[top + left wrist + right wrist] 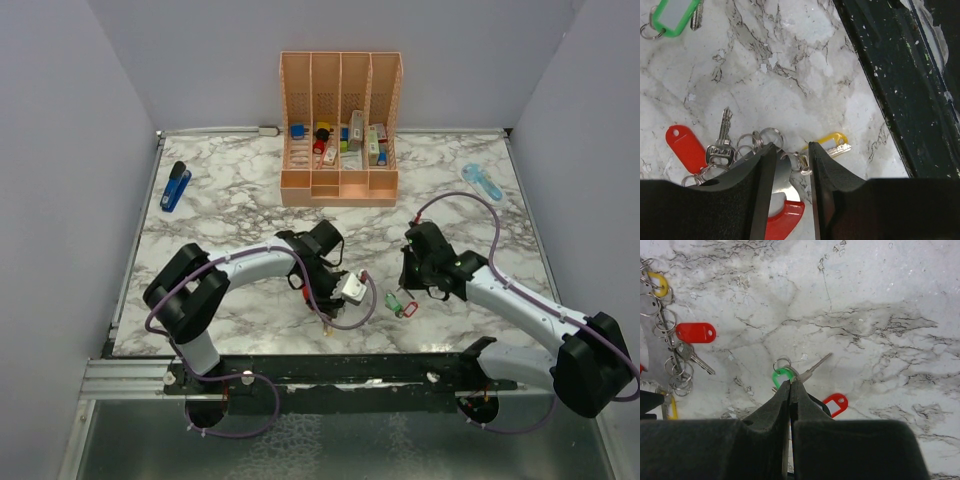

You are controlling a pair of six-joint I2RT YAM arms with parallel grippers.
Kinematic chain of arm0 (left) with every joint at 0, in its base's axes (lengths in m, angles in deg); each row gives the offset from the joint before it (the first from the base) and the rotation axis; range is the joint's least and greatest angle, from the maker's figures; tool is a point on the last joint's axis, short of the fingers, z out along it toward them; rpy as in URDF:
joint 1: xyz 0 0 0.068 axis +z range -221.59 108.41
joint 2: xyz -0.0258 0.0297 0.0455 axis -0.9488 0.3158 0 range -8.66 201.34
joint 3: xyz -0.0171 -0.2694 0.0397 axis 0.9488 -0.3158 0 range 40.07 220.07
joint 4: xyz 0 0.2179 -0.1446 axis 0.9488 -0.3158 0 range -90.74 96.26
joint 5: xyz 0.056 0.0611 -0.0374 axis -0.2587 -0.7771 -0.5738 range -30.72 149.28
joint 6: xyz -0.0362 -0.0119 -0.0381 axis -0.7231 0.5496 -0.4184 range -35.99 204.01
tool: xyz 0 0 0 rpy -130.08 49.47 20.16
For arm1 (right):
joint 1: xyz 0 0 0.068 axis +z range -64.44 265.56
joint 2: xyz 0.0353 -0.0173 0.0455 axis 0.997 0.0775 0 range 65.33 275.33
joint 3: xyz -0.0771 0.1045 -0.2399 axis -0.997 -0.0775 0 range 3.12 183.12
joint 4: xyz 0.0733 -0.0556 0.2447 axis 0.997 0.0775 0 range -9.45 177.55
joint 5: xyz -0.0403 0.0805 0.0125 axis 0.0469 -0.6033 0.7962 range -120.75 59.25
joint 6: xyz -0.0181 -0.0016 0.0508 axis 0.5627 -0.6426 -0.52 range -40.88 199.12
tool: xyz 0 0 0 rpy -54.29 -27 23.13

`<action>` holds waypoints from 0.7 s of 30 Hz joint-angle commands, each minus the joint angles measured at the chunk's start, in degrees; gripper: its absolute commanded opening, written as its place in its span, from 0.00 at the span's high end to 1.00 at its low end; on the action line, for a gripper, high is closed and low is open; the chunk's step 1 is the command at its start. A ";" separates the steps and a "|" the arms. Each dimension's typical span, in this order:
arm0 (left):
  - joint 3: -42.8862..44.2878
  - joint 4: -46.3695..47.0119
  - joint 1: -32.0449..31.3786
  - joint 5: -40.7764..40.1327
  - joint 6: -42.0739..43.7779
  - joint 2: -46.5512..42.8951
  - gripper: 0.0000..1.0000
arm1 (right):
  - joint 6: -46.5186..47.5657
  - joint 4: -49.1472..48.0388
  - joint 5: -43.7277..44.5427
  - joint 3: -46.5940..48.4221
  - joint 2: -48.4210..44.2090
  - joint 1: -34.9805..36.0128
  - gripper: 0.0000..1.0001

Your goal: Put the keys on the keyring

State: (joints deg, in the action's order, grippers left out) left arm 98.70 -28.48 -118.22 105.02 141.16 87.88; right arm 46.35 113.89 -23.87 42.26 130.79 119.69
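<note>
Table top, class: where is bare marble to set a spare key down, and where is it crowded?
Free: marble between the blue stapler and the left arm, and the right edge below the pale blue object. Crowded: front centre, where keys, rings and tags lie by the red clip.
</note>
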 commanded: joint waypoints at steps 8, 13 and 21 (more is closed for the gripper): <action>-1.42 2.55 -2.85 -4.18 -1.66 3.14 0.65 | -0.71 -1.91 -1.04 -0.87 -1.06 0.05 0.99; -1.69 5.58 -2.85 -7.00 -3.84 3.22 0.64 | -0.76 -2.26 -0.93 -1.15 -1.05 0.06 0.99; -1.19 8.21 -2.92 -8.42 -7.09 3.56 0.63 | -0.62 -2.56 -1.06 -1.26 -0.92 0.13 0.99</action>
State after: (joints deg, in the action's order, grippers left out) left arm 97.26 -22.25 -120.80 98.31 136.26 90.59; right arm 46.28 113.30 -24.07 41.40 130.79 119.69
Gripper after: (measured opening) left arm 0.367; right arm 0.017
